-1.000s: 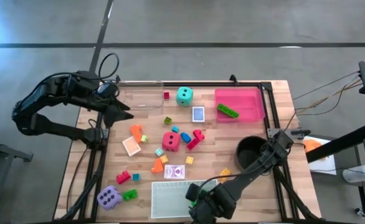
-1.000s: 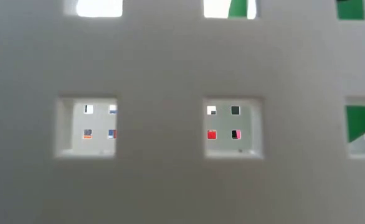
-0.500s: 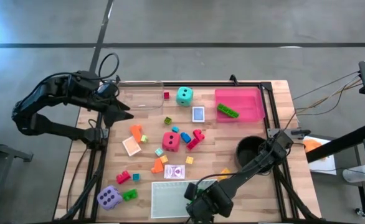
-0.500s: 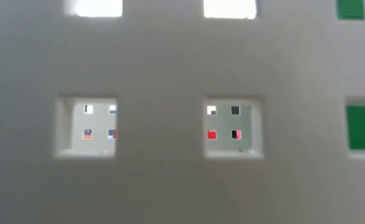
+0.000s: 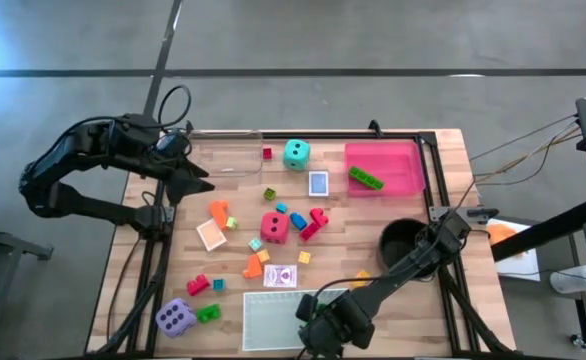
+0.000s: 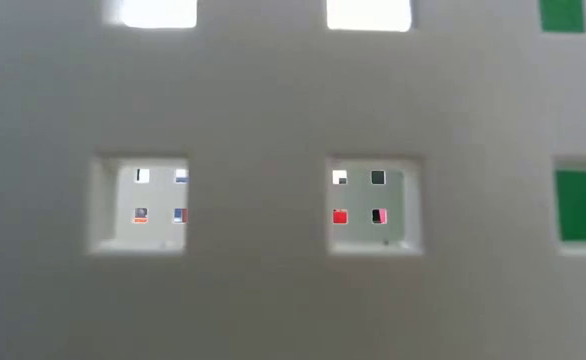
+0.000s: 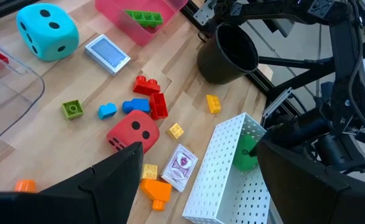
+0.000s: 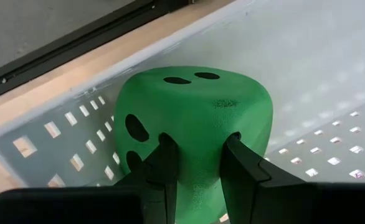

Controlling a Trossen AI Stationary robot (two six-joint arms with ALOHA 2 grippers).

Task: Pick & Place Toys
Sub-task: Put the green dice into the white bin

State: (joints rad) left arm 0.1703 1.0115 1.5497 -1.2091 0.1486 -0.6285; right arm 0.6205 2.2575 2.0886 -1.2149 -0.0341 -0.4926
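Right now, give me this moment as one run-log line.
right gripper: shut on green die, over white tray | left gripper: open, waiting at table's left edge

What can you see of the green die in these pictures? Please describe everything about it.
The green die is a soft-looking cube with rounded corners and black oval pips. The right gripper is shut on it, its two dark fingers pressing into one face. It hangs over the white perforated tray at the table's near edge; whether it touches the tray cannot be told.
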